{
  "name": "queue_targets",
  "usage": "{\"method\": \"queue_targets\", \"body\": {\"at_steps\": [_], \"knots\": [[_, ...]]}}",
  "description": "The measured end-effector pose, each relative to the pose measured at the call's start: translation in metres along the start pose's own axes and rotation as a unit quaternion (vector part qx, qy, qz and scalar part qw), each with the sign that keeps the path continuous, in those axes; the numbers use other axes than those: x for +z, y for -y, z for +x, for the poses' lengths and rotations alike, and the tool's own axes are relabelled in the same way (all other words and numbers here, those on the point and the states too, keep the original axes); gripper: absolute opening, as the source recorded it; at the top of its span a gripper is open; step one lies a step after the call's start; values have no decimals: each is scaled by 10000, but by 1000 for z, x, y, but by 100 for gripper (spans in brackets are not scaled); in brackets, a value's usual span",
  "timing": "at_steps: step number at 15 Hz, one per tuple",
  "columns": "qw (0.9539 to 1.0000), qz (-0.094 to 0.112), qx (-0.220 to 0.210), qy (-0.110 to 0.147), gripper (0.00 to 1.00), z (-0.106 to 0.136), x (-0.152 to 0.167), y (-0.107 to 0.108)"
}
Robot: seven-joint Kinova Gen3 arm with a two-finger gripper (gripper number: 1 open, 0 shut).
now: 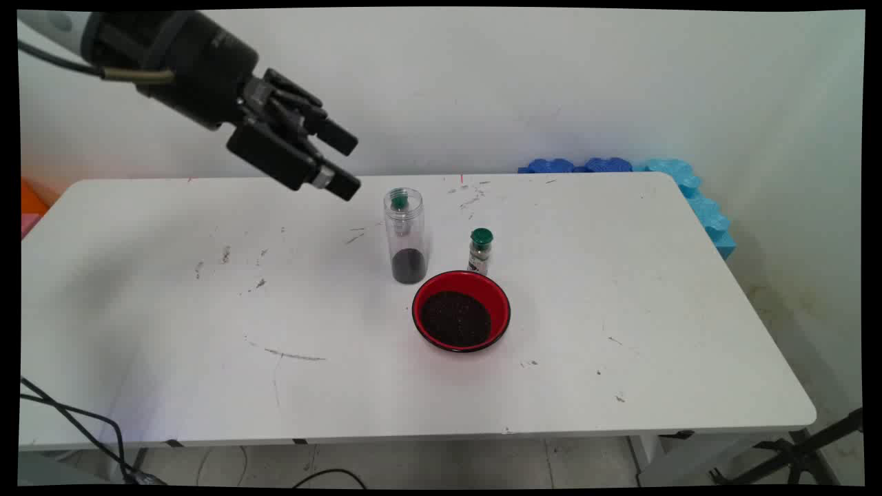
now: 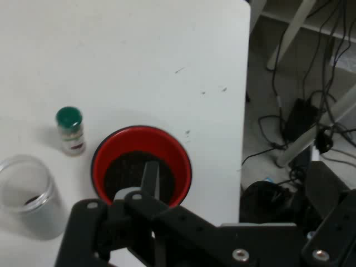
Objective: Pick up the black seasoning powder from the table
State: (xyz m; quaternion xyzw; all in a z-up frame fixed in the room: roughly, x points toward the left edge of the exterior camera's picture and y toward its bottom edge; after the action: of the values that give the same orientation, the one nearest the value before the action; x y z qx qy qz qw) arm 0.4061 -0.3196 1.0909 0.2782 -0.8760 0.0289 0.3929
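Note:
My black gripper (image 1: 350,165) hangs in the air above the table's back left-centre, open, holding nothing. Nearest to it, just below and to the right, stands a clear plastic jar (image 1: 406,238) with dark grains at its bottom; something green shows through it near the rim. A small spice bottle (image 1: 480,251) with a green cap stands to the jar's right. In front of both sits a red bowl (image 1: 461,318) filled with dark grains. The hand view looks down on the bowl (image 2: 172,156), the bottle (image 2: 70,130) and the jar (image 2: 28,194), with one finger (image 2: 150,178) across the bowl.
The white table (image 1: 207,331) bears scuff marks. Blue foam pieces (image 1: 689,193) lie along its back right corner. Black cables (image 1: 76,420) hang at the front left, and a stand's legs (image 1: 792,458) show under the front right. Cables cover the floor (image 2: 300,128) beyond the table's edge.

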Motion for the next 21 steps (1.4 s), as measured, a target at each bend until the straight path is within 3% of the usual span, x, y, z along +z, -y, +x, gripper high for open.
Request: {"method": "queue_targets", "body": {"at_steps": [13,21], "knots": [[9956,857,-332,166,100,-128,-16,22],[9896,1315,-565,132,100,-165,8,29]]}}
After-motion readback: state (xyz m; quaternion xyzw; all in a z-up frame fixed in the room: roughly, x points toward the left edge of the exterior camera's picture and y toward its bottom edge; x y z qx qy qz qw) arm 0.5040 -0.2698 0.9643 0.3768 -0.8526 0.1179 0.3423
